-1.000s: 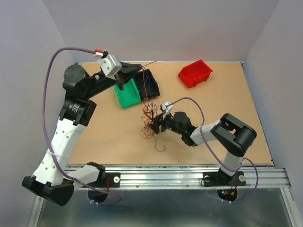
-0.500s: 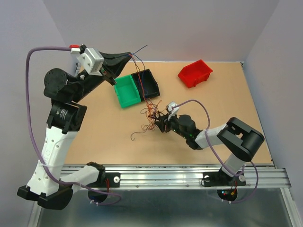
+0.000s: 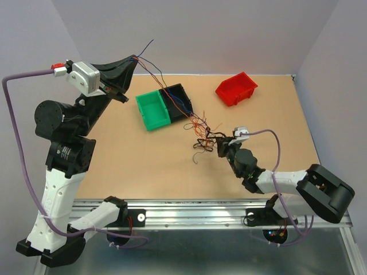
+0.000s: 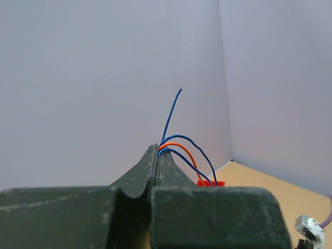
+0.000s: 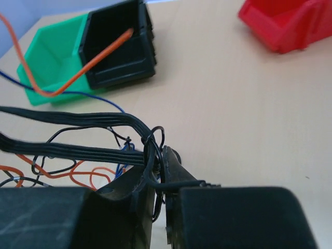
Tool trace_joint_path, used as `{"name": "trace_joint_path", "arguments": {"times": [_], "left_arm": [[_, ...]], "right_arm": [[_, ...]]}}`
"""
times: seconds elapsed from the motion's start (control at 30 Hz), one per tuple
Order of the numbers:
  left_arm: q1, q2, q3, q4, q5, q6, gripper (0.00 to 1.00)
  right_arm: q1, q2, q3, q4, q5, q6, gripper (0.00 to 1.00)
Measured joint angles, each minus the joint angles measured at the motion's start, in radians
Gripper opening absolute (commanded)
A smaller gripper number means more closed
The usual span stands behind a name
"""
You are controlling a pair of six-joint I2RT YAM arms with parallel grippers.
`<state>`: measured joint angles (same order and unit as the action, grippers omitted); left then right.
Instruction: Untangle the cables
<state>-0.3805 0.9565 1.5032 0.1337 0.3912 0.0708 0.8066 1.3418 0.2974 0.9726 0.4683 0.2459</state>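
The cables (image 3: 202, 133) are a knot of thin black, orange and blue wires on the table's middle. My left gripper (image 3: 132, 58) is raised high at the back left, shut on blue and orange wires (image 4: 174, 142) that stretch down over the bins to the knot. In the left wrist view its gripper (image 4: 157, 149) has jaws pressed together on these strands. My right gripper (image 3: 220, 145) sits low at the knot's right side. In the right wrist view this gripper (image 5: 160, 157) is shut on a loop of black cables (image 5: 78, 120) fanning off to the left.
A green bin (image 3: 152, 110) and a black bin (image 3: 179, 100) stand side by side under the stretched wires. A red bin (image 3: 236, 89) sits at the back right. The purple arm cord (image 3: 270, 150) loops over my right arm.
My left arm rose and swung back-left, drawing the blue and orange wires taut. The right gripper closed on the black cables and shifted right, dragging the knot along.
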Motion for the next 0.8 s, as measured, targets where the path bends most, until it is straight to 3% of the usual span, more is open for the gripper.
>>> {"name": "trace_joint_path", "arguments": {"times": [0.47,0.8], "left_arm": [[-0.004,-0.020,-0.063,-0.013,-0.322,-0.006,0.00],[-0.006,-0.165,-0.177,0.023,-0.646,0.053,0.00]], "right_arm": [[-0.004,-0.494,-0.125,-0.286,0.428,0.144,0.13],[-0.076,-0.646,-0.150,-0.463,0.496,0.198,0.14]]}}
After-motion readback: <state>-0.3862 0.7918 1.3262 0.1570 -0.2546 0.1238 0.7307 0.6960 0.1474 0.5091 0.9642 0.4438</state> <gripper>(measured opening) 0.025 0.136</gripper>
